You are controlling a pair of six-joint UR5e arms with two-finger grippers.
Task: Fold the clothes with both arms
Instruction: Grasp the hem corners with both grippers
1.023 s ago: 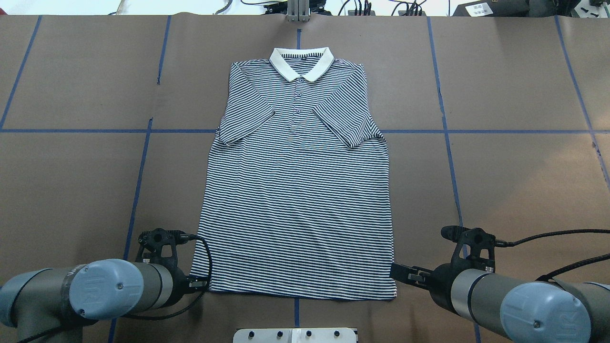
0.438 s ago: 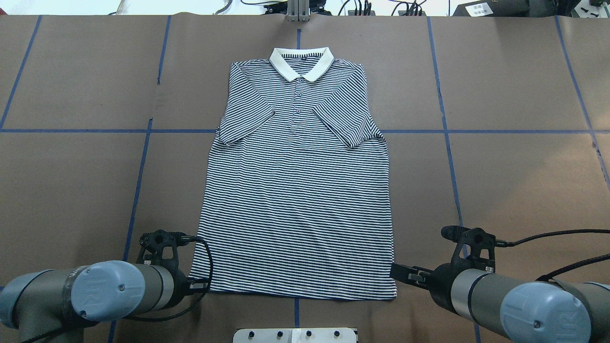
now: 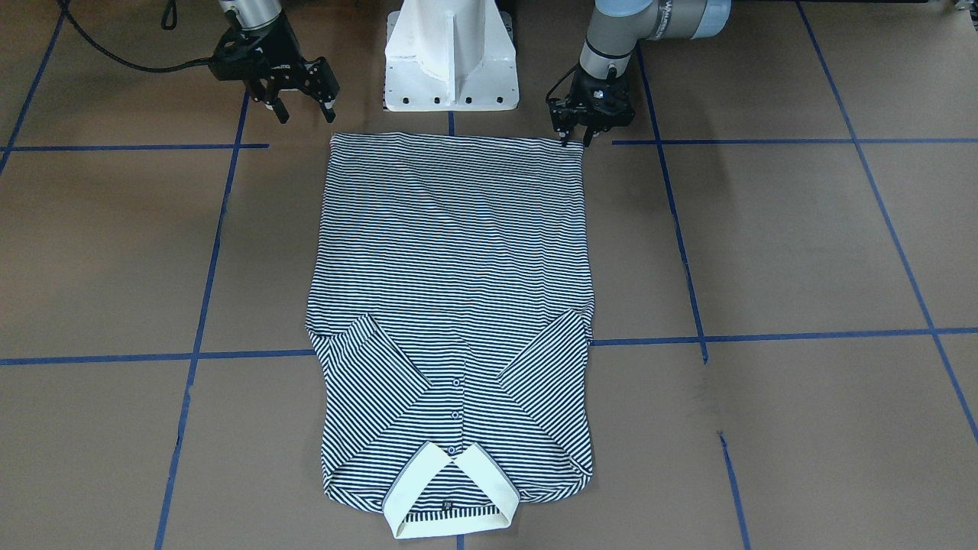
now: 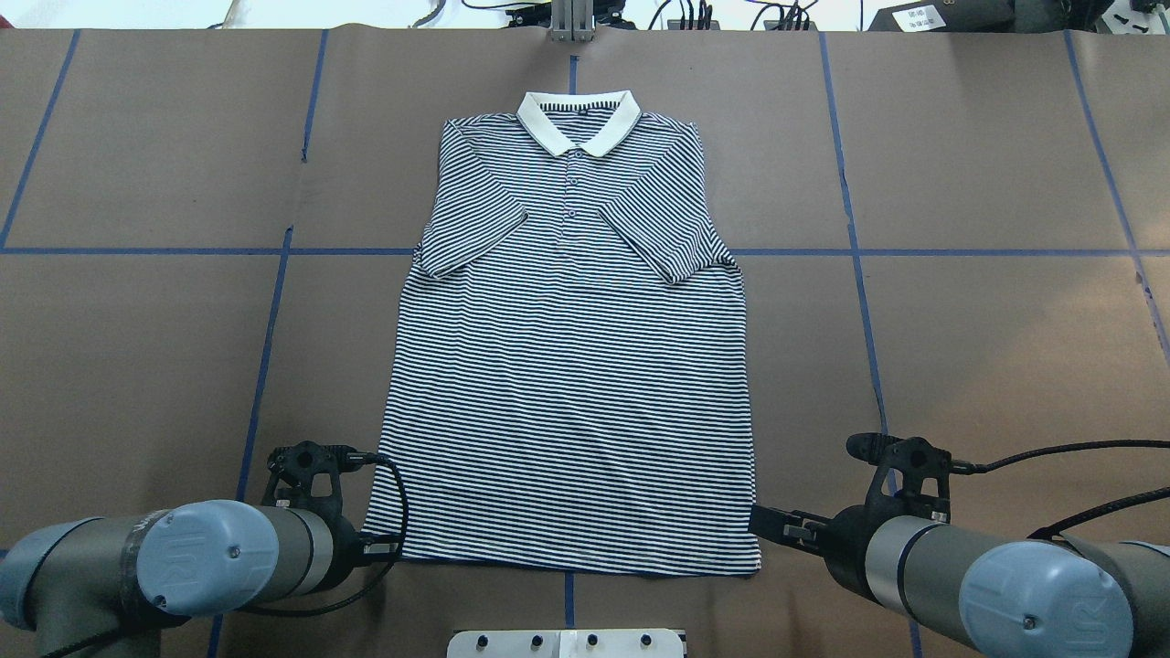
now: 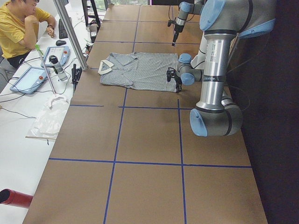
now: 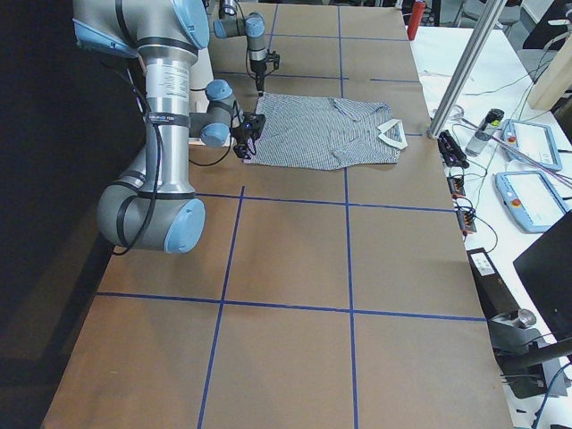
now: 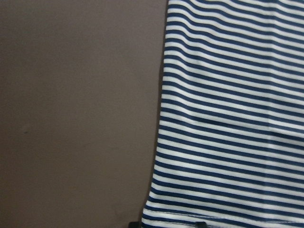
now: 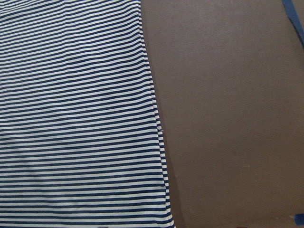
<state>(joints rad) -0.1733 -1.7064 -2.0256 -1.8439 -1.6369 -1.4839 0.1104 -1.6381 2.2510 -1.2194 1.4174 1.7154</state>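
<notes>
Navy-and-white striped fabric, a short-sleeved polo shirt (image 3: 451, 252) with a plain cream collar (image 3: 489, 475), is lying flat and face up on the brown paper-covered table (image 3: 802, 244). Both its sleeves are lying folded in over the chest.

The black two-finger left claw (image 3: 576, 139) is standing at the shirt's hem corner on the robot's left side, with its fingers only a little apart. The left wrist view is showing the hem edge between the two tips, so I judge it is gripping nothing yet. The black right claw (image 3: 304, 114) is hanging just outside the opposite hem corner, with fingers spread wide and holding nothing.

One risk is coming from the claws not standing equally to the shirt. If both are closing from here, the right one may be catching only air or a single layer. The hem would then be rising crooked and pulling the folded sleeves open. A claw going too low could also be pinching the paper together with the cloth.

Concerning writing, a small dark tag (image 3: 445, 504) is sitting inside the collar, but it is too small to read.
</notes>
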